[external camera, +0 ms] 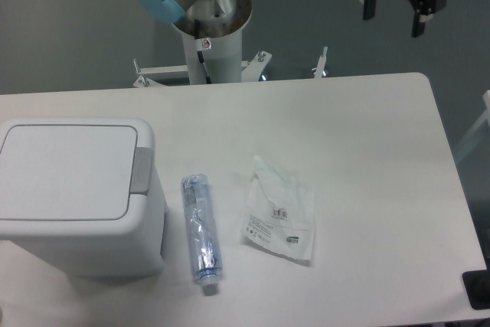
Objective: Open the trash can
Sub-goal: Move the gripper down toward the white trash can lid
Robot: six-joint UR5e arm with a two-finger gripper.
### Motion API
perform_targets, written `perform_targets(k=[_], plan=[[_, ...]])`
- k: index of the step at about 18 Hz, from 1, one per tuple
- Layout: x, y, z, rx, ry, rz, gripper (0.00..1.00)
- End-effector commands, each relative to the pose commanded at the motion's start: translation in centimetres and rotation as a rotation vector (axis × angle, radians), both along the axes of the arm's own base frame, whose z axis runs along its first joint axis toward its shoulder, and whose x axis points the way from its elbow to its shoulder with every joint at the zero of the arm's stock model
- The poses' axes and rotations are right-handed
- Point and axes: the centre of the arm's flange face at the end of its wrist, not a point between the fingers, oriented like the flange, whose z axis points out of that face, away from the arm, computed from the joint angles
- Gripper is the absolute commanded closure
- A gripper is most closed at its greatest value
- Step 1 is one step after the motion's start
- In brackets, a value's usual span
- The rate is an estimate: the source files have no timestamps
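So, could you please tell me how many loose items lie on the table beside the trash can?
2: a crushed plastic bottle right next to the trash can, and a plastic packet further right.

The flat white counter (367, 151) lies bare over its right half. Left of centre, passage is narrowed by a crushed clear plastic bottle (200, 233) just beside the large white boxy plastic trash can (76, 197), and by a flat transparent labelled bag (280, 210) near the bottle.

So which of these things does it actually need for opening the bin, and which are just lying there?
Needed:
- large white boxy plastic trash can, lid shut
- grey rectangular push tab
- black two-finger gripper, open, away from the bin

Lying about:
- crushed clear plastic bottle
- flat clear plastic packet
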Motion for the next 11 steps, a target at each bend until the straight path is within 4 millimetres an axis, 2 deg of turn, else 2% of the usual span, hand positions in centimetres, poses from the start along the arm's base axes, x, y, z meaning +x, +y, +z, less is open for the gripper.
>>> perform_targets(k=[4, 11], plan=[[0.4, 0.4, 0.1, 0.018, -0.014, 0.040, 0.00], [4.2, 7.6, 1.0, 0.308, -0.242, 0.447, 0.00]])
